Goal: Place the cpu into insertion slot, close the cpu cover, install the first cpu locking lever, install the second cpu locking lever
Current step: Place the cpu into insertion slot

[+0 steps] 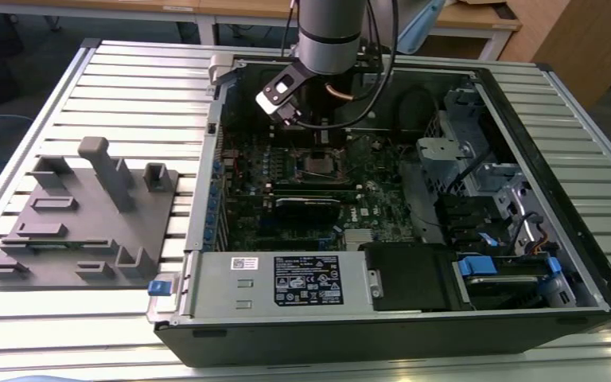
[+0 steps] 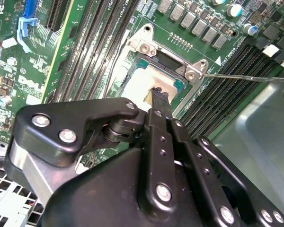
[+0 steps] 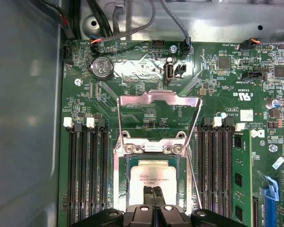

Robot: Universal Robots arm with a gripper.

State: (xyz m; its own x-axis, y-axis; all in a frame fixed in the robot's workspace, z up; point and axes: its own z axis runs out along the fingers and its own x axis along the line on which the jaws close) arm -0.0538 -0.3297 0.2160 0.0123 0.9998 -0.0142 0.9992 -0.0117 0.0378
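The cpu (image 3: 154, 177) lies flat in the insertion slot (image 3: 120, 163), its silver top showing in both wrist views (image 2: 138, 86). My gripper (image 3: 154, 191) is shut, with nothing between its black fingers (image 2: 159, 101). The tips are right at the chip's top. The cpu cover (image 3: 158, 98), a silvery frame with a big window, stands swung open beyond the slot. One thin wire lever (image 3: 194, 175) runs loose along the slot's side, also seen as lever (image 2: 246, 76). In the exterior view the gripper (image 1: 308, 119) hangs over the slot (image 1: 323, 164) inside the open computer case.
Long black memory slots (image 3: 87, 175) flank the socket on both sides. The case's metal wall (image 3: 23, 118) rises close by. A power supply with a label sticker (image 1: 308, 280) sits at the case's front. A grey fixture block (image 1: 83, 215) stands on the slatted table at the exterior view's left.
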